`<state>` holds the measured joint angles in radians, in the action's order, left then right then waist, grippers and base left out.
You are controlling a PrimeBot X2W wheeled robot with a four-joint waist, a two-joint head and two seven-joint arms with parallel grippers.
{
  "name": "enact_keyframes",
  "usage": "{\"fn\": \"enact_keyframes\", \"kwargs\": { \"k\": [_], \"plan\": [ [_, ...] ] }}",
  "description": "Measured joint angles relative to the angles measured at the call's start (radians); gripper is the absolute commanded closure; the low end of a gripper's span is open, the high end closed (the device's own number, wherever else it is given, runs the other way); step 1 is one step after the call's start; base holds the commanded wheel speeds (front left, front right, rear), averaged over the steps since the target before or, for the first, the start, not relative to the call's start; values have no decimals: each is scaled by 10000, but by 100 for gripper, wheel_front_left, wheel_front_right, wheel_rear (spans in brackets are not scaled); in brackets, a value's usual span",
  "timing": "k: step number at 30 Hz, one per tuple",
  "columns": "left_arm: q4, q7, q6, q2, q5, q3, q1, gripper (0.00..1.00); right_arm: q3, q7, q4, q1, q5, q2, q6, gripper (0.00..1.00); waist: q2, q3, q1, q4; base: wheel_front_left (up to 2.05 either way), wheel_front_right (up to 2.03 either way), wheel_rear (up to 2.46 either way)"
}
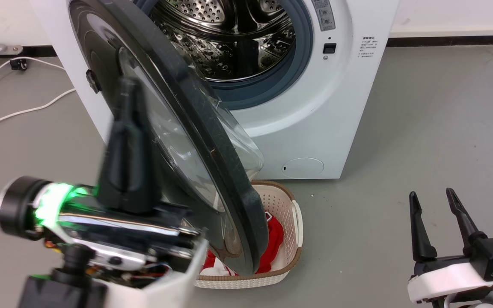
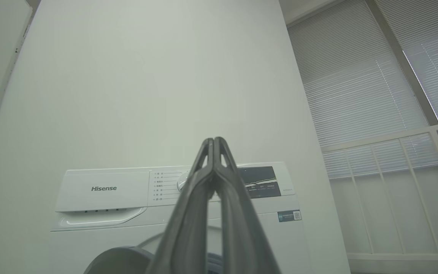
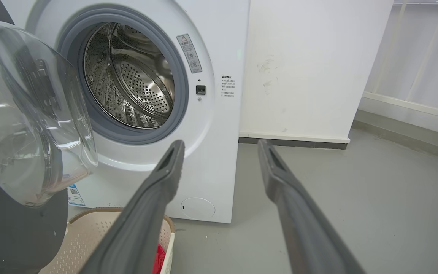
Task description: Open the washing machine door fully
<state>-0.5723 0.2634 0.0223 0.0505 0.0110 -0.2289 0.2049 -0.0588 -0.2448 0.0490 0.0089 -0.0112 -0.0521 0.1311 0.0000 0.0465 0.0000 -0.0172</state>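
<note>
The white washing machine [image 1: 315,128] stands with its steel drum [image 1: 229,38] exposed. The washing machine door [image 1: 195,128], a glossy black disc with a clear glass bowl, has swung out on its left hinge and stands edge-on toward me. My left gripper [image 1: 127,85] is shut and empty, with its fingers pointing up in front of the door's outer face; contact is unclear. In the left wrist view the left gripper [image 2: 214,140] points at the control panel. My right gripper [image 1: 431,194] hangs open at the lower right, well clear of the machine. In the right wrist view the right gripper [image 3: 221,144] faces the machine's front [image 3: 219,125].
A cream laundry basket [image 1: 287,205] holding red clothing [image 1: 274,239] sits on the floor under the open door. White cables [image 1: 15,113] trail over the grey floor at the left. A wall [image 3: 310,68] stands to the right of the machine.
</note>
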Motion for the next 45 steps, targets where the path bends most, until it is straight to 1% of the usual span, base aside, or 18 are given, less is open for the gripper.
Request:
{"fn": "enact_keyframes", "kwargs": {
  "k": [3, 4, 5, 7, 10, 14, 16, 18, 22, 29, 32, 38, 45],
  "plan": [
    [15, 0, -284, -2, 113, -794, -5, 100, -13, 13, 10, 1, -4, 0, 0, 0, 1, -11, 0, 18, 0, 0, 0],
    [15, 0, -284, -2, 113, -794, -5, 100, -13, 13, 10, 1, -4, 0, 0, 0, 1, -11, 0, 18, 0, 0, 0],
    [228, 0, -499, -4, 240, -1384, -51, 100, -31, 31, 13, 1, -27, 0, 0, 0, 0, -17, 0, 44, 0, 0, 0],
    [500, -96, -671, -4, 464, -1990, -174, 100, -52, 35, 21, 3, -33, 0, 0, 0, 0, -19, 0, 70, 0, 0, 0],
    [1026, -512, -897, -4, 759, -2859, -291, 100, -61, 44, 31, 3, -33, 4, 0, 0, 1, -43, 0, 100, 0, 0, 0],
    [1904, -1392, -1166, 0, 1239, -3931, -675, 100, -38, 50, 56, 13, -58, 4, 0, 0, 0, -71, 0, 140, 0, 0, 0],
    [2330, -1753, -1229, 0, 1467, -4410, -930, 100, -23, 79, 61, 14, -59, 6, 0, 0, 1, -73, 0, 156, 0, 0, 0],
    [2798, -2052, -1279, 58, 1611, -4686, -1151, 100, -13, 82, 79, 18, -61, 6, 0, 0, 0, -73, 0, 168, 0, 0, 0],
    [3580, -2313, -1266, 261, 1772, -4788, -1496, 100, 0, 90, 107, 20, -90, 6, 0, 0, 0, -77, 0, 183, 0, 0, 0],
    [4721, -2217, -823, 477, 1778, -4464, -1809, 100, 29, 125, 151, 23, -153, 6, 0, 0, 1, -50, 0, 181, 0, 0, 0],
    [4984, -2094, -723, 476, 1768, -4360, -1793, 100, 35, 125, 157, 22, -163, 6, 0, 0, 1, -28, 0, 174, 0, 0, 0],
    [5710, -1649, -383, 353, 1772, -3967, -1243, 100, 61, 138, 190, -5, -236, 6, 0, 0, 0, 119, 1, 108, 0, 0, 0],
    [6435, -1172, -136, 226, 1877, -3643, -435, 100, 73, 138, 274, -68, -238, 6, 0, 0, 1, 237, 1, 11, 0, 0, 0]
  ]
}}
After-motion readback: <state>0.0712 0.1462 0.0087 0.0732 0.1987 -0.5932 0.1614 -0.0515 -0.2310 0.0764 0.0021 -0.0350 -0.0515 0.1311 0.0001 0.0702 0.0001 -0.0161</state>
